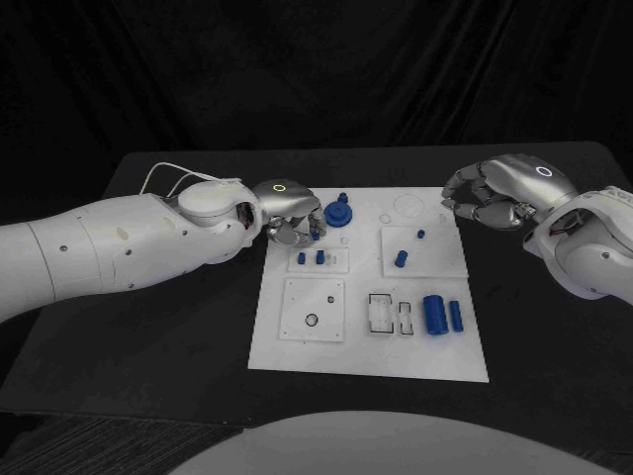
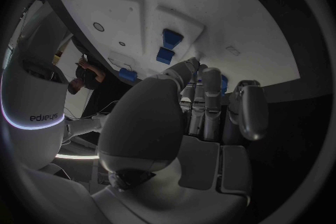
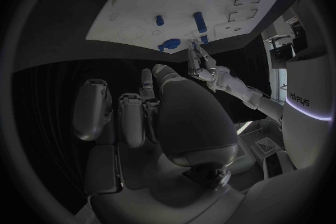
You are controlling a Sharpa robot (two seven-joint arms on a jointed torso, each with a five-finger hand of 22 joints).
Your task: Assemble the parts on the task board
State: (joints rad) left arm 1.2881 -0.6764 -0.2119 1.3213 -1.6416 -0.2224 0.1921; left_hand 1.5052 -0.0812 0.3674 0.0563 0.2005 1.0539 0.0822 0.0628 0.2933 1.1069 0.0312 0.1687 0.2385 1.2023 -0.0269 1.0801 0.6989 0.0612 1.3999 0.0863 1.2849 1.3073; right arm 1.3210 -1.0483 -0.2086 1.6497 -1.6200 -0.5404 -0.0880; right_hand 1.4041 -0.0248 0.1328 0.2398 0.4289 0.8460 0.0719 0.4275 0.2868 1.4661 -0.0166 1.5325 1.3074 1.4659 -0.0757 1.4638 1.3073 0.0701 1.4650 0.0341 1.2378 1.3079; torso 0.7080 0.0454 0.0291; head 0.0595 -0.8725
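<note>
The white task board point(image 1: 367, 341) lies mid-table. My left hand point(image 1: 291, 213) hangs over its far left corner, fingers pointing down beside a blue stacked part point(image 1: 341, 213) and just beyond two small blue pegs point(image 1: 310, 258). In the left wrist view its fingers point(image 2: 210, 95) curl together with a sliver of blue behind them; whether they pinch anything is hidden. In the right wrist view the left hand point(image 3: 203, 64) reaches to the board edge by the stacked part point(image 3: 170, 43). My right hand point(image 1: 495, 193) hovers off the far right corner, fingers curled in, nothing in them.
A blue peg point(image 1: 403, 260) and a smaller one point(image 1: 420, 235) stand on the board's right half. A thick blue cylinder point(image 1: 435, 315) and a thin one point(image 1: 457, 315) lie at the near right, beside rectangular slots point(image 1: 391, 315). Black table point(image 1: 145, 336) surrounds the board.
</note>
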